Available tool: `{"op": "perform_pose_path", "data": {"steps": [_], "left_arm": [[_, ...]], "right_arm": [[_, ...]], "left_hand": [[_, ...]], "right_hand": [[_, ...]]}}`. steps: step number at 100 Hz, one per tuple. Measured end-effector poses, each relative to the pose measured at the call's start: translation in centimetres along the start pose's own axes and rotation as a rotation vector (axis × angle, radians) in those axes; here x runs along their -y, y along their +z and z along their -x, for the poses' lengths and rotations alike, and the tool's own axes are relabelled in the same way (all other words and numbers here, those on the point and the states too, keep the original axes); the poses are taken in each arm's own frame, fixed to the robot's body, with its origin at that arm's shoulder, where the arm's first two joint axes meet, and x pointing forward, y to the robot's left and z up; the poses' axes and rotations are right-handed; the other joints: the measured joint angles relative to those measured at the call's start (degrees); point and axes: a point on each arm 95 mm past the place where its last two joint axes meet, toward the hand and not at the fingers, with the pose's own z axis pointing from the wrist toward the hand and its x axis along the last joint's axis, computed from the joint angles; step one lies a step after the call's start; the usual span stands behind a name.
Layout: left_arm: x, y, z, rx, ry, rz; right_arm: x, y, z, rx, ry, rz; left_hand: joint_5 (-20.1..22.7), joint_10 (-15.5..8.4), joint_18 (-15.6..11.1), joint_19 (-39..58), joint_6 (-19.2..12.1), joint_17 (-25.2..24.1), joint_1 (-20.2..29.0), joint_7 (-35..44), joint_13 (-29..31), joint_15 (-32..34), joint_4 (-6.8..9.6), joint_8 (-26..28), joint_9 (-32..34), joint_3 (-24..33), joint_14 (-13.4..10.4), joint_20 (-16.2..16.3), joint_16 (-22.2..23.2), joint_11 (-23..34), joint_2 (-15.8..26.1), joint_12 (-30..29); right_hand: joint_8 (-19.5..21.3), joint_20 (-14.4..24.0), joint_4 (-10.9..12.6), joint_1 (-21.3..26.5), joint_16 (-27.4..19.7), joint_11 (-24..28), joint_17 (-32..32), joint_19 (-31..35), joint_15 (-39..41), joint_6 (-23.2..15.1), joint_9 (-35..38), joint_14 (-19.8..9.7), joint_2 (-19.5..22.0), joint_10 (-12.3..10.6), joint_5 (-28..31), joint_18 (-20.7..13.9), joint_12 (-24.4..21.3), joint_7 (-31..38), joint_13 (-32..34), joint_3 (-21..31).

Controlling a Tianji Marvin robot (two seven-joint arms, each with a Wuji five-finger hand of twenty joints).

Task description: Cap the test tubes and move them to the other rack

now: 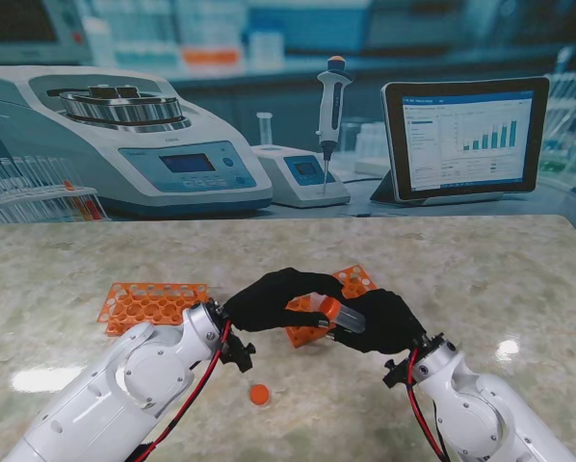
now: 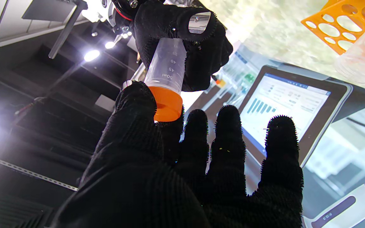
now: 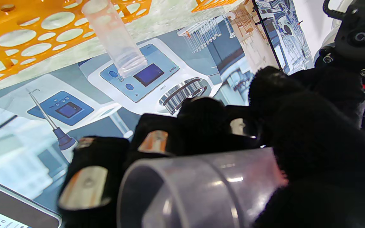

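You're holding the test tube [image 1: 347, 319] up off the table [image 1: 481, 279], right in the middle of the stand view, and both hands are meeting on it. Your right hand [image 1: 384, 322] is wrapping its fingers around the clear barrel, so the tube is lying tilted with its mouth end pointing toward eleven o'clock, out to your left hand [image 1: 269, 300]. That looks like a bracing grip, there to keep the tube from turning.

Your left hand is pinching the orange cap [image 2: 166, 106] between thumb and index finger, with the other three fingers [image 2: 228, 139] spreading loose and straight beside it. The cap is sitting on the tube's mouth; whether it is fully tight, you can't tell from here.

Counting now: one tube in hand, and one more uncapped tube [image 3: 114, 36] standing in the near rack [image 1: 338, 305], which is lying just behind your hands at about twelve o'clock. The second rack [image 1: 151, 303] is lying at nine o'clock from the hands, well apart, and it is showing no tubes. So that's two racks, two tubes, and two caps: one on the tube, and one spare cap [image 1: 259, 394] lying loose on the table at seven o'clock, nearer to you, likely waiting for the standing tube.
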Motion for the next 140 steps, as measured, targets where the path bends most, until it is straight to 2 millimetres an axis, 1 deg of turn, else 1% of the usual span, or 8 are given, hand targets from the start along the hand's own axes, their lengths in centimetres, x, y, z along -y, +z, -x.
{"op": "perform_pose_path", "data": {"steps": [29,60,77,103,116,128,135,140], "left_arm": [[-0.09,-0.06,0.05,0.002,0.003,-0.003],[-0.14,-0.14,0.24,0.008,0.003,0.005],[-0.16,-0.19,0.32,0.010,0.009,0.011],[-0.11,-0.33,0.44,0.013,0.016,0.017],[-0.12,-0.42,0.51,0.016,0.019,0.016],[-0.15,-0.46,0.55,0.016,0.019,0.016],[-0.16,-0.48,0.55,0.015,0.019,0.017],[-0.16,-0.49,0.54,0.014,0.020,0.016]], "right_arm": [[0.02,-0.06,0.02,0.001,0.000,0.002],[0.01,-0.14,0.07,0.002,-0.001,0.003],[0.04,-0.22,0.09,0.003,-0.001,0.003],[0.03,-0.24,0.08,0.003,0.000,0.006],[0.03,-0.23,0.06,0.003,0.001,0.007],[0.02,-0.24,0.06,0.003,0.001,0.007],[0.01,-0.23,0.06,0.003,0.001,0.008],[0.00,-0.23,0.06,0.003,0.001,0.008]], "left_hand": [[0.6,0.0,0.0,0.0,-0.7,-0.7,0.0,-2.0,0.0,0.0,0.00,-0.5,0.2,0.0,0.0,0.0,0.0,0.0,0.2,0.0],[0.6,0.0,0.1,-1.8,-3.7,-2.2,0.0,-3.7,0.0,-1.1,0.00,-1.6,0.1,0.0,0.0,0.0,-0.8,-0.3,0.2,-0.7],[0.4,0.0,0.1,-3.4,-5.5,-2.8,0.0,-4.4,-0.9,-2.2,0.00,-2.2,0.1,0.0,0.0,0.0,-2.3,-1.0,0.2,-1.8],[-0.8,0.0,0.2,-5.9,-10.0,-3.6,0.0,-5.0,-2.7,-3.6,-0.01,-3.6,0.1,0.0,0.2,-0.7,-4.4,-2.2,0.2,-3.3],[-0.8,0.0,0.2,-6.2,-11.1,-3.6,0.0,-5.5,-2.8,-3.6,-0.01,-4.3,0.1,0.0,0.2,-0.8,-5.0,-2.2,0.2,-3.4],[-1.3,0.0,0.3,-6.3,-12.9,-3.9,0.0,-6.3,-2.9,-3.6,-0.01,-4.9,0.1,1.3,0.3,-0.8,-5.0,-2.2,0.2,-3.8],[-1.4,0.0,0.3,-6.5,-13.1,-4.0,0.0,-6.5,-3.0,-3.6,-0.01,-5.1,0.1,1.6,0.3,-0.8,-5.1,-2.2,0.2,-3.8],[-1.4,0.0,0.3,-6.7,-14.0,-4.1,0.1,-6.9,-3.0,-3.6,-0.01,-5.3,0.0,3.4,0.4,-0.8,-5.5,-2.2,-0.7,-3.8]], "right_hand": [[0.0,0.0,0.0,0.0,0.0,0.0,0.0,0.0,0.0,0.1,0.0,0.0,0.0,0.0,0.0,0.0,0.0,-0.1,0.0,0.0],[0.0,0.0,0.0,0.0,0.0,0.0,0.0,0.0,0.1,0.3,0.0,0.0,0.0,0.0,0.0,0.0,0.0,-0.4,0.0,0.0],[-0.1,0.0,0.0,0.0,0.1,0.0,0.0,0.0,0.6,0.4,0.0,0.0,0.0,0.0,0.0,0.0,0.0,-0.5,0.0,0.0],[-0.1,0.0,0.0,0.0,0.1,0.0,0.0,0.0,0.7,0.4,0.0,0.0,0.0,0.0,0.0,0.0,0.0,-0.9,0.0,0.0],[-0.1,0.0,0.0,0.0,0.1,0.0,0.0,0.0,0.7,0.4,0.0,0.0,0.0,0.0,0.0,0.0,0.0,-1.0,0.0,0.0],[-0.1,0.0,0.0,0.0,0.1,0.0,0.0,0.0,0.7,0.5,0.0,0.0,0.0,0.0,0.0,0.0,0.0,-1.1,0.0,0.0],[-0.1,0.0,0.0,0.0,0.1,0.0,0.0,0.0,0.7,0.5,0.0,0.0,0.0,0.0,0.0,0.0,0.0,-1.1,0.0,0.0],[-0.1,0.0,0.0,0.0,0.1,0.0,0.0,0.0,0.7,0.5,0.0,0.0,0.0,0.0,0.0,0.0,0.0,-1.1,0.0,0.0]]}}
